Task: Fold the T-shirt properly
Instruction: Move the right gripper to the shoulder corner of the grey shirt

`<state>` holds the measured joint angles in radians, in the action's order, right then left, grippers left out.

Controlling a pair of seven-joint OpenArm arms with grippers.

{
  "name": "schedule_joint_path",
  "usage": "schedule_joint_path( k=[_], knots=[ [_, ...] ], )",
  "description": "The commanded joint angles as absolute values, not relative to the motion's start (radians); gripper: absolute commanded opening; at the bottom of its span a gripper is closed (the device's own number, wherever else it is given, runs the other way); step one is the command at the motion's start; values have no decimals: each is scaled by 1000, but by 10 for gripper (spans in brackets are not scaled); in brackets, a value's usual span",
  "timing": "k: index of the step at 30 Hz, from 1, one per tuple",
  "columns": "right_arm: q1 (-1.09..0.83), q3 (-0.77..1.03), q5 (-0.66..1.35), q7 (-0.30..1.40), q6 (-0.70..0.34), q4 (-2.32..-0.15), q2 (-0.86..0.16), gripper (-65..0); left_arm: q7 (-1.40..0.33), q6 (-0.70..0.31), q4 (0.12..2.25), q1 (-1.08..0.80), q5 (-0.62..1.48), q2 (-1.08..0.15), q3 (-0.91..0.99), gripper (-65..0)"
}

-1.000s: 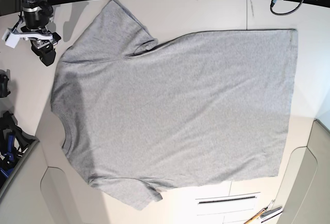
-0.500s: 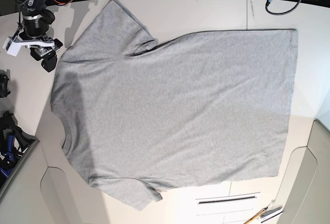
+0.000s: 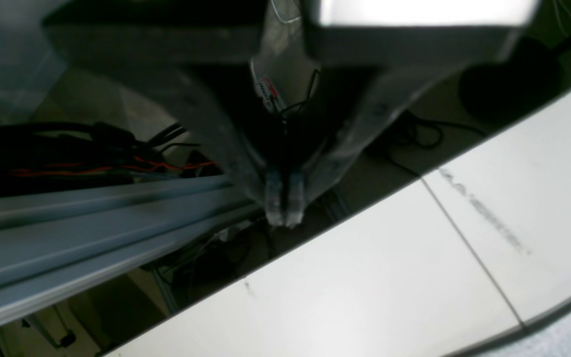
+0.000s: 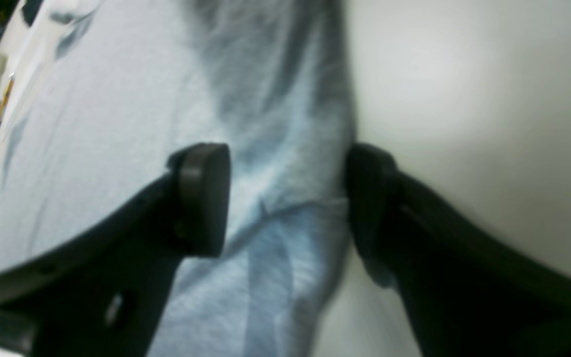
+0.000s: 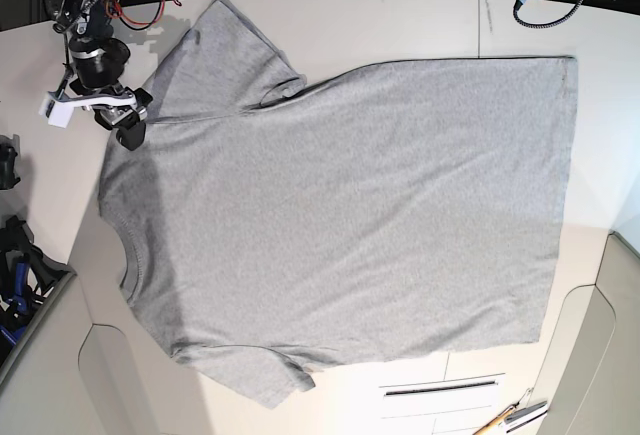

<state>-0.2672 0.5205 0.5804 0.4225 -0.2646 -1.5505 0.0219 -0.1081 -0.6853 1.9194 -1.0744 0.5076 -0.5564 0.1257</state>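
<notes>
The heather-grey T-shirt (image 5: 340,215) lies flat, plain side up, covering most of the white bench (image 5: 400,20). The right tool (image 4: 285,198), fingers spread wide and empty, hovers above the shirt's shoulder edge. Bare bench lies beyond. The left tool (image 3: 284,215), pinched shut and empty, hangs off the far edge.

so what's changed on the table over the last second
The right gripper has moved in from the bare table toward the T-shirt, and now hovers above the shoulder edge by the far sleeve, open, with that edge below its jaws but not yet pinched. The left gripper has drawn slightly further back past the table's far edge, shut and empty. The shirt lies flat, unmoved.
</notes>
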Motion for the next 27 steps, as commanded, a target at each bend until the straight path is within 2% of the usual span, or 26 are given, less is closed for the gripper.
schedule_joint_path(
  k=[1, 11, 12, 13, 16, 23, 27],
  knots=[
    [-257, 506, 565, 420, -269, -1559, 17, -279, -95, -698, 1932, -1089, 521, -562, 131, -650],
    [-253, 476, 538, 420, -269, -1559, 17, -286, -95, -698, 1932, -1089, 574, -562, 131, -650],
    [-253, 476, 538, 420, -269, -1559, 17, -319, -95, -698, 1932, -1088, 583, -562, 131, -650],
    [-253, 476, 538, 420, -269, -1559, 17, -381, -94, -698, 1932, -1087, 590, -562, 131, -650],
    [-253, 476, 538, 419, -269, -1559, 17, -650, -95, -698, 1932, -1066, 596, -562, 136, -650],
    [-253, 476, 538, 420, -269, -1559, 17, -650, -149, -698, 1932, -1015, 688, -562, 253, -650],
    [-253, 476, 543, 419, -270, -1559, 17, -650, -299, -698, 1932, -960, 769, -562, 396, -650]
  ],
)
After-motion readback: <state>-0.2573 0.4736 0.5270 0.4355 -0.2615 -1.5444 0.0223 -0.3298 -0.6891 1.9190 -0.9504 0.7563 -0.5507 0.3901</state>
